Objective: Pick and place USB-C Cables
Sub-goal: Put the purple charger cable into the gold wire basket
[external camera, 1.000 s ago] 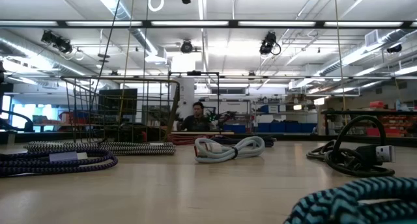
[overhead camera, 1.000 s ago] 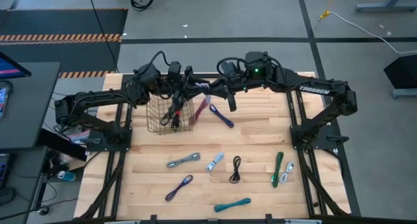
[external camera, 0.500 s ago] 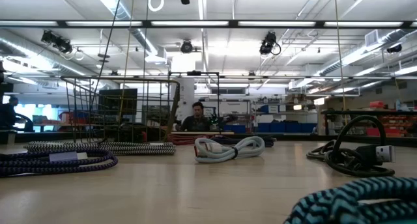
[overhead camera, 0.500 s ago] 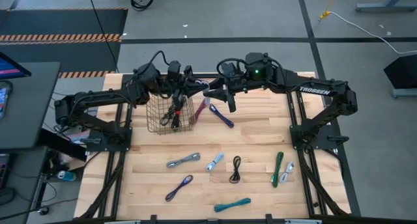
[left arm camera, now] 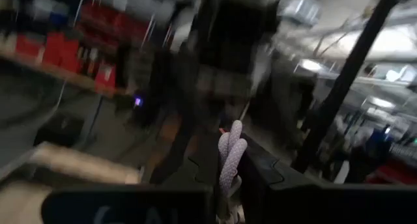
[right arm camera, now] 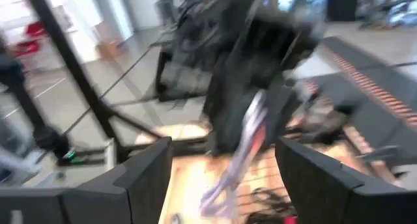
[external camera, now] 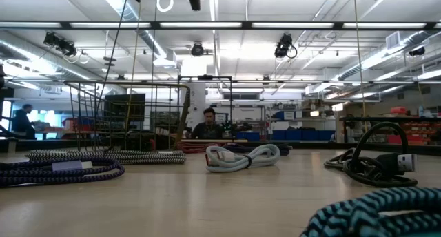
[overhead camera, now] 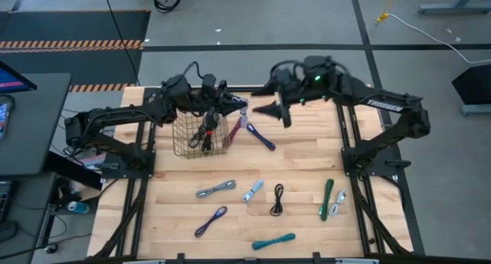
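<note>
Wooden tabletop (overhead camera: pixel 307 160), catalogued near to far for you. Near edge, 6 o'clock: teal cable (overhead camera: pixel 274 240), purple cable (overhead camera: pixel 210 221). Mid-table: grey cable (overhead camera: pixel 215 189), silver cable (overhead camera: pixel 253 190), black cable (overhead camera: pixel 278 199); at 4 o'clock, green cable (overhead camera: pixel 328 198). Far side, 11 o'clock: mesh basket (overhead camera: pixel 201 137) held at least one dark cable. Left gripper (overhead camera: pixel 234 108), above the basket's rim, was pinched on a pale braided cable (left arm camera: pixel 229 160). Right gripper (overhead camera: pixel 280 112), at 12 o'clock, stood wide and empty. Judged: several cables remained unplaced.
</note>
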`<action>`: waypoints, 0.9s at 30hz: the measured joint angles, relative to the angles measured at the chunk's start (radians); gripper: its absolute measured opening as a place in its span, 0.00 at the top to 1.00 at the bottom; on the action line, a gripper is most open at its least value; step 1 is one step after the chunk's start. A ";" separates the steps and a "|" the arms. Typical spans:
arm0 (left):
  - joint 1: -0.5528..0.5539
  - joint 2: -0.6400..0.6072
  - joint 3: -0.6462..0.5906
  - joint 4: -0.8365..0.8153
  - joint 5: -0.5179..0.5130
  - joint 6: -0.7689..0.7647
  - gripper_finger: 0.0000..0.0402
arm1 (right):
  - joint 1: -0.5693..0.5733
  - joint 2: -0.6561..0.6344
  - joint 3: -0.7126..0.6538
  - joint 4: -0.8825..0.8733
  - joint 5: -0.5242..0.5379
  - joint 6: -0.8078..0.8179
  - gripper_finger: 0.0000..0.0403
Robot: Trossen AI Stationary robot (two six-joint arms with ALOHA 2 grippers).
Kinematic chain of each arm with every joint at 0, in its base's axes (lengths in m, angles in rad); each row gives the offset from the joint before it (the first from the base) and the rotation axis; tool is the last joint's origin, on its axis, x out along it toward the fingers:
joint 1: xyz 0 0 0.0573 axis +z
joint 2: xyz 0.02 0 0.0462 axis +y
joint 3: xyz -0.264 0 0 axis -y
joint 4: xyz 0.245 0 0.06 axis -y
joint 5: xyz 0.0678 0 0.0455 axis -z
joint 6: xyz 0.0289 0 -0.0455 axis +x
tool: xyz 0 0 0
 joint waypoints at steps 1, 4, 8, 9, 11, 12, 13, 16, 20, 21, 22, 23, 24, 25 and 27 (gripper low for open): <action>0.000 0.004 -0.001 -0.021 0.001 0.004 0.92 | -0.008 -0.012 0.001 -0.018 0.003 0.000 0.31; -0.002 0.001 -0.001 -0.092 -0.005 0.030 0.92 | -0.025 -0.040 0.000 -0.059 0.002 0.000 0.32; -0.008 -0.031 0.000 -0.297 -0.121 0.055 0.92 | -0.043 -0.087 -0.003 -0.082 -0.003 0.001 0.33; -0.014 -0.040 0.000 -0.361 -0.183 0.077 0.92 | -0.046 -0.097 -0.003 -0.088 -0.002 0.000 0.32; -0.025 -0.076 0.000 -0.515 -0.316 0.108 0.92 | -0.046 -0.109 -0.002 -0.098 -0.001 0.001 0.33; -0.031 -0.090 0.000 -0.580 -0.380 0.114 0.92 | -0.045 -0.112 -0.002 -0.107 -0.002 0.001 0.33; -0.037 -0.104 0.003 -0.649 -0.436 0.101 0.92 | -0.044 -0.115 -0.003 -0.107 -0.002 0.000 0.33; -0.044 -0.142 0.002 -0.885 -0.577 -0.015 0.92 | -0.045 -0.122 -0.003 -0.106 -0.004 0.000 0.33; -0.043 -0.161 0.002 -1.141 -0.700 -0.168 0.92 | -0.045 -0.114 -0.004 -0.112 -0.002 0.000 0.33; -0.043 -0.161 0.002 -1.184 -0.721 -0.199 0.92 | -0.045 -0.114 -0.004 -0.116 -0.002 0.000 0.33; -0.043 -0.161 0.002 -1.230 -0.731 -0.224 0.92 | -0.045 -0.113 -0.004 -0.116 -0.002 0.000 0.33; -0.043 -0.158 0.002 -1.264 -0.739 -0.245 0.92 | -0.044 -0.112 -0.004 -0.115 -0.002 0.000 0.33; -0.043 -0.154 0.002 -1.286 -0.742 -0.264 0.92 | -0.045 -0.112 -0.004 -0.115 -0.002 0.000 0.33; -0.041 -0.152 0.002 -1.304 -0.741 -0.276 0.92 | -0.045 -0.111 -0.004 -0.118 -0.001 0.000 0.33; -0.041 -0.153 0.002 -1.328 -0.743 -0.294 0.92 | -0.046 -0.109 -0.005 -0.127 0.001 0.000 0.33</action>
